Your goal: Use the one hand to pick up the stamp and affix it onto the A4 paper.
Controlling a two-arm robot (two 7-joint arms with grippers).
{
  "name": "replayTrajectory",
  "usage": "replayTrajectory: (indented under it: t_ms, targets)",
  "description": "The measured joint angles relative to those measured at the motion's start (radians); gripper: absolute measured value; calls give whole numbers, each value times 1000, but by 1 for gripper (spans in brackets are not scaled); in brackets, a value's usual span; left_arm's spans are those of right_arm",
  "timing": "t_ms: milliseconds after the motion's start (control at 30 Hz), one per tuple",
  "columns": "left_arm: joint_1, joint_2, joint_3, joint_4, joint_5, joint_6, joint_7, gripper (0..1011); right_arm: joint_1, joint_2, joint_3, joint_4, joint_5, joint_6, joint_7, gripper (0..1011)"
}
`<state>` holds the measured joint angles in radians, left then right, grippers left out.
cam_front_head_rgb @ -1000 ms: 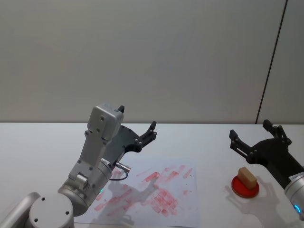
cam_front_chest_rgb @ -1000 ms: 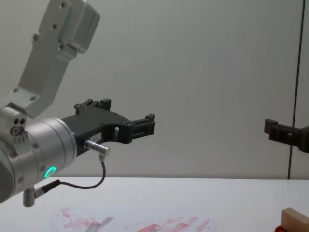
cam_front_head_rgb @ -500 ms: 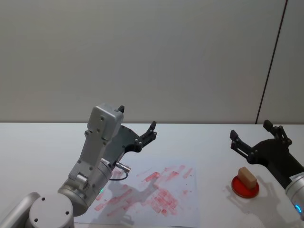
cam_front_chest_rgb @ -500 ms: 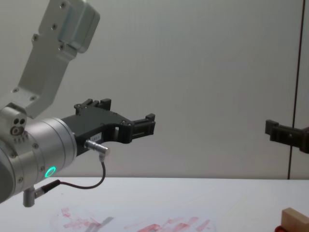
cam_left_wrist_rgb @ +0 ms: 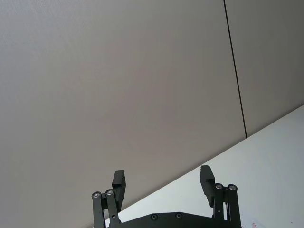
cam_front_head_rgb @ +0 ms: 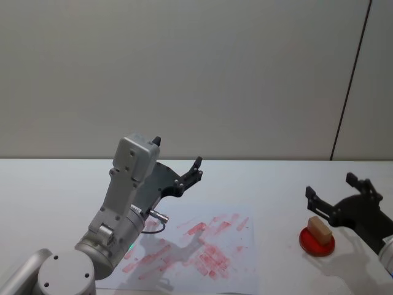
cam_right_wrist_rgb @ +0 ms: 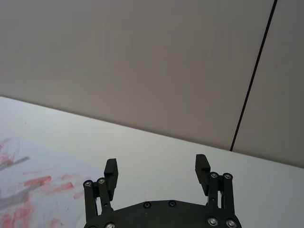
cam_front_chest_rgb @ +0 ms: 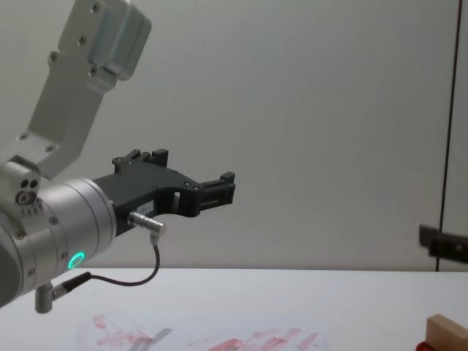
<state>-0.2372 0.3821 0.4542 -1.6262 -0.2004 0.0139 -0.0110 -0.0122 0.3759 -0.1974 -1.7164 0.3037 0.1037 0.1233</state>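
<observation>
Head view: right gripper (cam_front_head_rgb: 331,187) has its jaws spread wide, nothing between them, touching nothing. The stamp (cam_front_head_rgb: 319,228) stands on the red pad (cam_front_head_rgb: 316,243) on the table (cam_front_head_rgb: 276,178), to the right of the A4 paper (cam_front_head_rgb: 236,246) and clear of it. In this view the stamp sits just under the gripper's left finger linkage, nearer the robot than the fingertips and not between the jaws. Chest view gives the height: one fingertip (cam_front_chest_rgb: 442,245) of the right gripper is at the right edge, well above the stamp (cam_front_chest_rgb: 447,329), with open air between them. The pad's red rim is just beside the stamp's base at the bottom edge. Right wrist view gives the gap head-on: both fingers (cam_right_wrist_rgb: 110,170) are parallel and far apart, with wall (cam_right_wrist_rgb: 142,57) and bare table beyond. The red-marked corner of the paper (cam_right_wrist_rgb: 28,183) lies off to one side there. Left gripper (cam_front_head_rgb: 178,161) is parked, raised by the paper's far left side, jaws also spread and holding nothing. Left wrist view agrees: fingers (cam_left_wrist_rgb: 118,180) wide, wall behind. Chest view shows that arm large at left, with a lit green ring (cam_front_chest_rgb: 75,259) and a cable (cam_front_chest_rgb: 139,278).
</observation>
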Motion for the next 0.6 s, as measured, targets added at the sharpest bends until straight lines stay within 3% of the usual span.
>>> replayTrajectory:
  t_ms: [600]
  targets:
    - [0, 0, 0, 0, 0, 0, 0, 1003, -3, 24, 12, 72, 2, 80, 58, 1001]
